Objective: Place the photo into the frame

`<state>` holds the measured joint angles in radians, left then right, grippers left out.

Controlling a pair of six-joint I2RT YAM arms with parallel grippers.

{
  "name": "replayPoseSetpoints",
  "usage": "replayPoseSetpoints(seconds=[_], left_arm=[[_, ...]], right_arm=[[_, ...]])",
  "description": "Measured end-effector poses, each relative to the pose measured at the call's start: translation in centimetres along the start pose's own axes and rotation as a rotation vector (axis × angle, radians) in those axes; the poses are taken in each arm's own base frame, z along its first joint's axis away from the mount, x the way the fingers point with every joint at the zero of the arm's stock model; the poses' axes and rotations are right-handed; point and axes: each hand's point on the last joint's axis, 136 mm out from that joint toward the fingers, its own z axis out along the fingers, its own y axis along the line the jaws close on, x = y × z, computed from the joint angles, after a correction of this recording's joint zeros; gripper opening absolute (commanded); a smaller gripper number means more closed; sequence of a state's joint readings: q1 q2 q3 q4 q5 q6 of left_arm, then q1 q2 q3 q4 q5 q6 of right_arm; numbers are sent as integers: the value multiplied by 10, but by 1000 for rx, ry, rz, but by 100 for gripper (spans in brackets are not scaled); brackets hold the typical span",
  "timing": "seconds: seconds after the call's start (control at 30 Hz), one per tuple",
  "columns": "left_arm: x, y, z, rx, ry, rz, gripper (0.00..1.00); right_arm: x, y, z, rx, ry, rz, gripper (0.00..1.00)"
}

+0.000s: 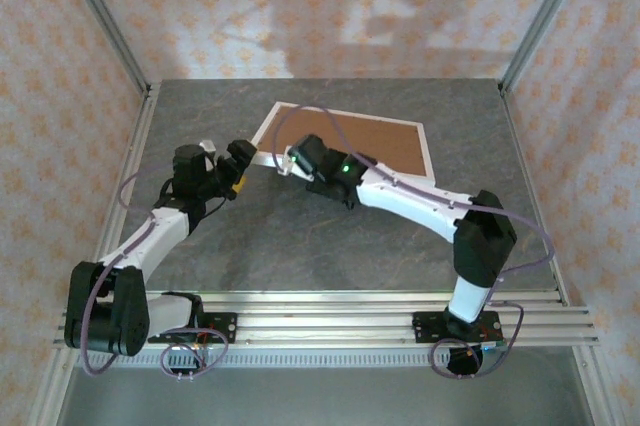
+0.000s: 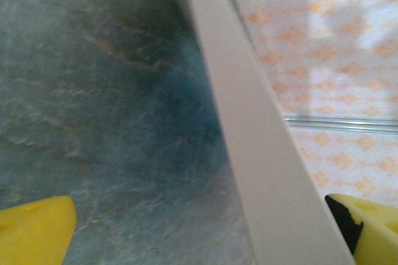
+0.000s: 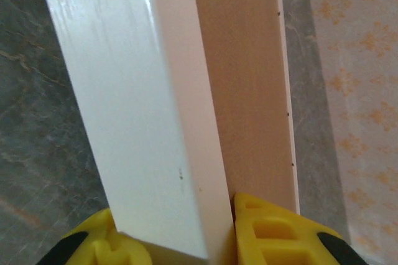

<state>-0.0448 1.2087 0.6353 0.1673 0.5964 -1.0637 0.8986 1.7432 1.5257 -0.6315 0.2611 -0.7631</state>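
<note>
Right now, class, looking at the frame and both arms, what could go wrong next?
The right fingers pinch only one rail of the frame; lifted from there, it may twist or slip.
The left fingers stand open around its edge; a careless move could knock it across the table.

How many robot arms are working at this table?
2. The left arm reaches from the near-left toward the white frame's near-left corner. The right arm reaches from the near-right to the same end. None seems hidden.

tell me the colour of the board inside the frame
Brown; the board sits within the white frame, clearest in the top external view.
</note>
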Motion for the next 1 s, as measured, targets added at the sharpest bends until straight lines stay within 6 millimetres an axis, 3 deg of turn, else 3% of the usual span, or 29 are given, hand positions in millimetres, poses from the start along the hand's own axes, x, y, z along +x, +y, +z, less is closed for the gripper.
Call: replayPoseSetpoints(seconds=[0.2, 0.3, 0.7, 1.0], left_arm=[[-16, -34, -16, 91, -57, 54, 100], [-20, -48, -18, 131, -70, 73, 100], [-34, -68, -23, 194, -132, 91, 100], [-43, -70, -17, 199, -115, 104, 100]], right_arm=[[-13, -18, -43, -182, -24, 38, 0], [-16, -27, -53, -271, -30, 77, 0], [-26, -65, -54, -531, -100, 168, 0], [-27, -64, -56, -601, -151, 217, 0]])
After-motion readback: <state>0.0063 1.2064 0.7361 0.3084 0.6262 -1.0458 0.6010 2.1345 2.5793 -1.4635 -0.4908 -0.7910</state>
